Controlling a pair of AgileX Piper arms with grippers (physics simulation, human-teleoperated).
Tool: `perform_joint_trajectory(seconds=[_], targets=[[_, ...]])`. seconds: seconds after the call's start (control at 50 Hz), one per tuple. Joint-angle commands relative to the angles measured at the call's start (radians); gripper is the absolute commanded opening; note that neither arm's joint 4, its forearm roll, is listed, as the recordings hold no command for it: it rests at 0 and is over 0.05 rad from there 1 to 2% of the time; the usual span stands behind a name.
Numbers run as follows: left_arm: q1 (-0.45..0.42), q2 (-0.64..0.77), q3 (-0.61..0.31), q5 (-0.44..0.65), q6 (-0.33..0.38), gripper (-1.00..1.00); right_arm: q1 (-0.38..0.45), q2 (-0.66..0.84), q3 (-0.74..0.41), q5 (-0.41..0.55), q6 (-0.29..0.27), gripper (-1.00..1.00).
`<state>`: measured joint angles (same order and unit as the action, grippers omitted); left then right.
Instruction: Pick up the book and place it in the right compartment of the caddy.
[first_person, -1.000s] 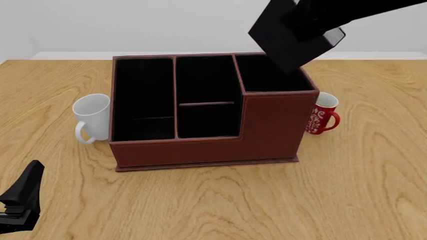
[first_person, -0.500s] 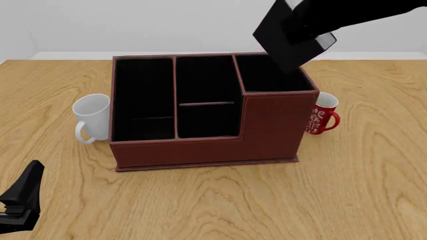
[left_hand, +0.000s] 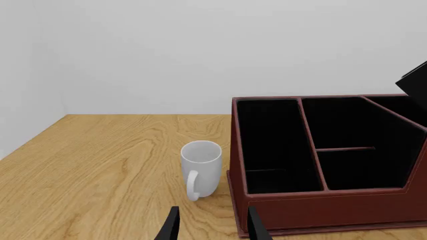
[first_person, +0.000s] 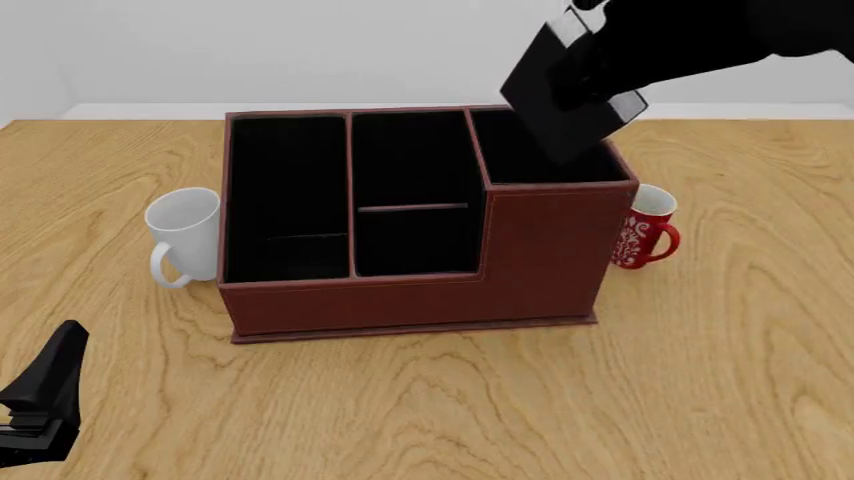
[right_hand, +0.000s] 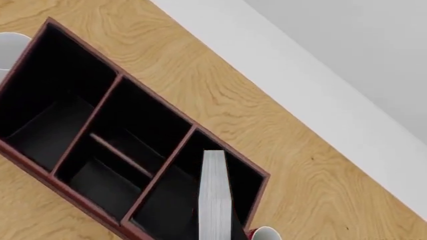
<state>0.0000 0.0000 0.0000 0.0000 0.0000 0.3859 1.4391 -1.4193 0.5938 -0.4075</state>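
**Book over right compartment, not yet in**

Right gripper (first_person: 597, 62) pinches the book (first_person: 561, 95), tilted, above the right compartment (first_person: 541, 150) at the caddy's (first_person: 400, 290) 1 o'clock corner. Placing step. Next: square it, lower, release. Left gripper (left_hand: 210, 227) idle, fingers spread.

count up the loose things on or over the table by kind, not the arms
mugs: 2, a white mug and a red patterned mug
caddy: 1
book: 1, held tilted above the caddy by the right gripper
total: 4
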Motion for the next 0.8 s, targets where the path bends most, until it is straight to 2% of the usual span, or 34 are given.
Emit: perform_joint_trajectory(seconds=[0.02,0.22,0.42,0.8], targets=[[0.000,0.000,0.000,0.000,0.000,1.00,-0.004,0.021,-0.003,-0.023,0.030,-1.00],[0.000,0.000,0.000,0.000,0.000,1.00,-0.015,0.045,-0.004,-0.033,0.019,-1.00],[0.000,0.000,0.000,0.000,0.000,1.00,-0.006,0.076,0.017,-0.054,0.031,-1.00],[0.000,0.000,0.000,0.000,0.000,1.00,-0.010,0.131,0.003,-0.030,0.044,-1.00]])
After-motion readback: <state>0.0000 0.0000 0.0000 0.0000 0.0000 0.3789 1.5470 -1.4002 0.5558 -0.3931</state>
